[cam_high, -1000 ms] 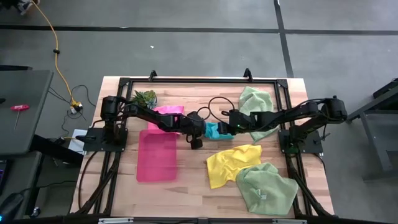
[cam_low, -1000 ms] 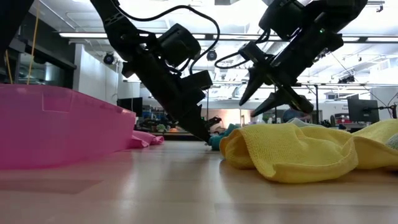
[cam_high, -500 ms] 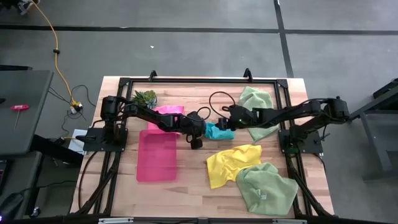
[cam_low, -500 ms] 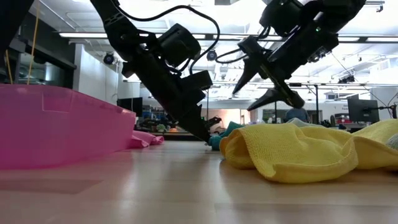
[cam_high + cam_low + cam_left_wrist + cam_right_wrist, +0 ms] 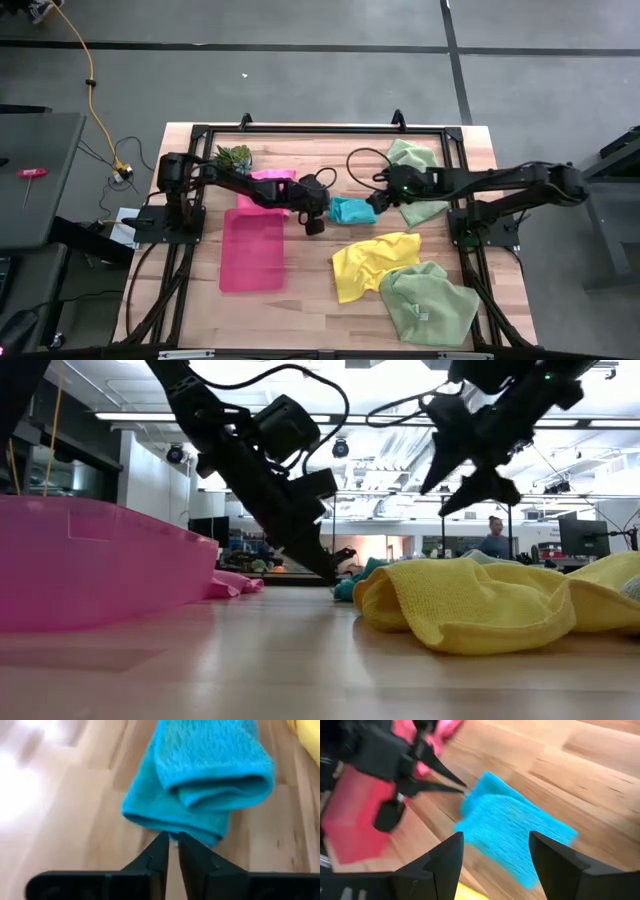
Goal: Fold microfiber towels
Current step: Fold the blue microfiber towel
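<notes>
One teal towel (image 5: 351,210) lies folded on the table (image 5: 310,300), just beside the pink tray (image 5: 252,250). Only the left wrist view shows the left gripper (image 5: 170,851) nearly shut by its near edge. Above the teal towel's far side hangs the right gripper (image 5: 460,475), fingers spread and empty. Near it lies the yellow towel (image 5: 372,262). No readable writing shows.

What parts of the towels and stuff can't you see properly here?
- Hot pink towel: high view, the left arm covers most of it.
- Teal towel: low view, mostly hidden behind the yellow towel.
- Whether the left gripper touches the teal towel's edge: left wrist view, the fingertips hide the contact.
- Small plant: high view, too small for detail.
</notes>
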{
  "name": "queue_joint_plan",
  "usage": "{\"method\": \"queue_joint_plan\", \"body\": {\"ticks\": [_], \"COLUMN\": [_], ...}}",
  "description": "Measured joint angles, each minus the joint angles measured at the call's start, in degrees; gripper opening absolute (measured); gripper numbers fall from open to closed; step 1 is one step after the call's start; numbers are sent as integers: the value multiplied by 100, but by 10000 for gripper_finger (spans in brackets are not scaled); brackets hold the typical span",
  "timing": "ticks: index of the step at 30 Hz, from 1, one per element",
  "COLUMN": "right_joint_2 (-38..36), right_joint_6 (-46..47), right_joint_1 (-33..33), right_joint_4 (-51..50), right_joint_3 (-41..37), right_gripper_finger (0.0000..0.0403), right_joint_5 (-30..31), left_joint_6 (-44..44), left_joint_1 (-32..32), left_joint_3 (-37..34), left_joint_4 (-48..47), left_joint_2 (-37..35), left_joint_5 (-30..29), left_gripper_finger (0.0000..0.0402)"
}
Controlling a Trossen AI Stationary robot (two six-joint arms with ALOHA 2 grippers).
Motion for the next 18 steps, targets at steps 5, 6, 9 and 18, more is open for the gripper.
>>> {"method": "queue_joint_plan", "body": {"ticks": [5, 6, 9, 18], "right_joint_2": [-521, -609, -964, -1690], "right_joint_6": [-112, -134, -153, 90], "right_joint_1": [0, 2, 0, 0], "right_joint_4": [-669, -723, -732, 89], "right_joint_3": [-232, -290, -583, -1477], "right_gripper_finger": [216, 216, 216, 216], "right_joint_5": [42, 64, 98, 130], "left_joint_6": [412, 498, 597, 1199], "left_joint_1": [177, 220, 322, 144], "left_joint_3": [282, 324, 427, 434], "left_joint_4": [-808, -962, -1331, -1273], "left_joint_2": [-165, -212, -391, -723], "left_joint_5": [-25, -31, -34, 294], "left_gripper_finger": [81, 90, 118, 179]}}
